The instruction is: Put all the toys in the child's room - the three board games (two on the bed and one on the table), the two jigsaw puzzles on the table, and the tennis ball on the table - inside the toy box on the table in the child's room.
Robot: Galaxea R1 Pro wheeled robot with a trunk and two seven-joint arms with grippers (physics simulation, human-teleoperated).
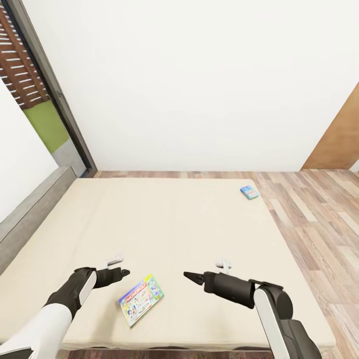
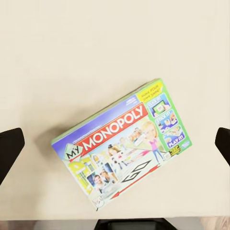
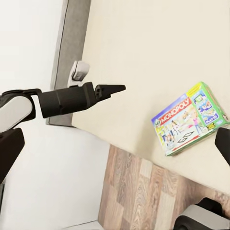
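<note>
The left gripper [image 1: 123, 272] hangs just above the bed [image 1: 199, 224] with its fingers spread wide and nothing between them, the two dark fingertips standing well apart at either side of the left wrist view. Under it, near the mattress's near edge, the Monopoly box [image 2: 122, 143] lies flat and face up, turned at an angle, untouched. The right gripper [image 1: 192, 276] points inward from the other side of the box, also above the mattress; whether its fingers are parted or pressed together I cannot tell. Both forearms reach forward and low, angled toward each other with the box between them. A second, smaller game box [image 1: 249, 192] lies well away near the far right corner of the mattress. Judging by this, both bed games are not yet picked up, so the task looks barely begun.
</note>
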